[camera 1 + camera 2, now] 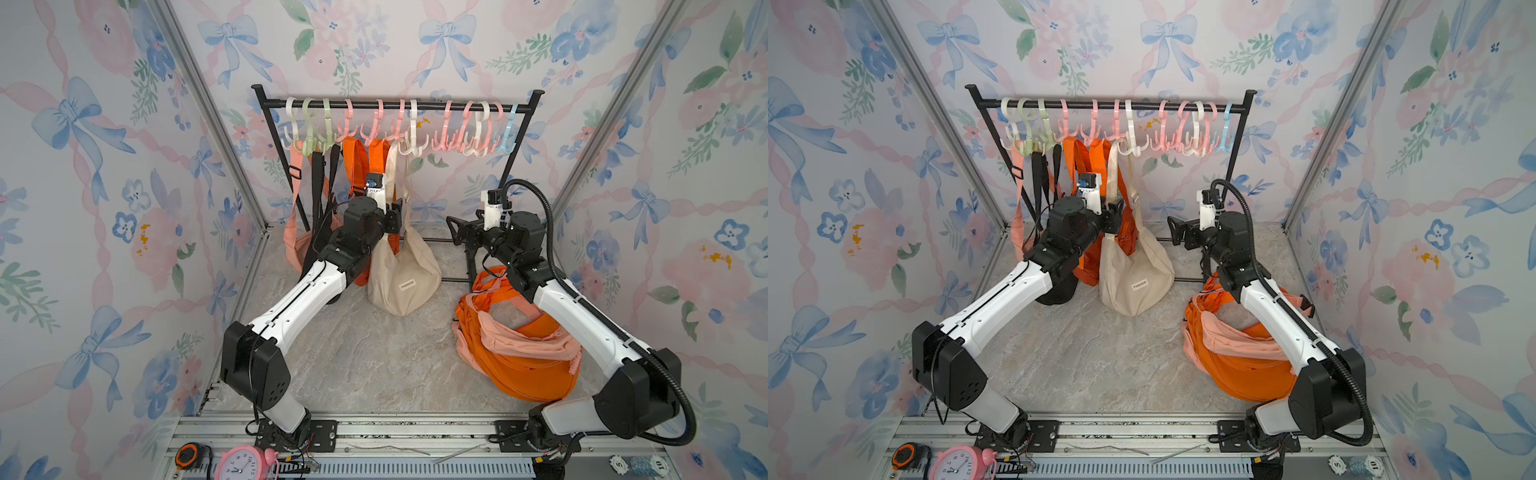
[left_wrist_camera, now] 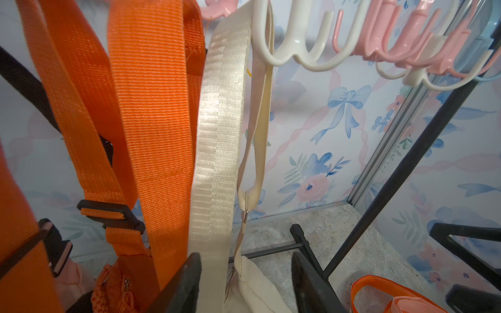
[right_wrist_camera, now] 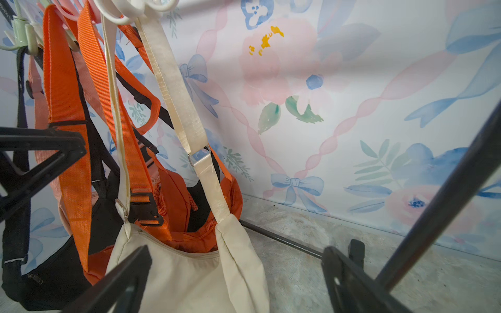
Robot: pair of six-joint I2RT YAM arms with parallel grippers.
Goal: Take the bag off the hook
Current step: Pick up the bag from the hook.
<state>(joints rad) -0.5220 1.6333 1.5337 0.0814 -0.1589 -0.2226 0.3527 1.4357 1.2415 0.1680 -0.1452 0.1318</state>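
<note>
A cream bag (image 1: 405,274) (image 1: 1136,270) hangs by its cream webbing strap (image 2: 217,151) from a white hook (image 1: 413,137) (image 1: 1128,137) on the black rail, its bottom resting on the floor. My left gripper (image 1: 395,220) (image 2: 245,260) stands open around that strap just above the bag's mouth. The strap lies against one finger (image 2: 187,281), with a gap to the other. My right gripper (image 1: 455,228) (image 3: 235,252) is wide open to the right of the bag (image 3: 184,276), holding nothing.
On the black rack (image 1: 395,106) hang an orange bag (image 1: 357,166), black straps (image 1: 322,178) and a pink bag (image 1: 293,245), left of the cream one. Orange and pink bags (image 1: 511,345) lie piled under the right arm. A pink clock (image 1: 241,463) sits at the front.
</note>
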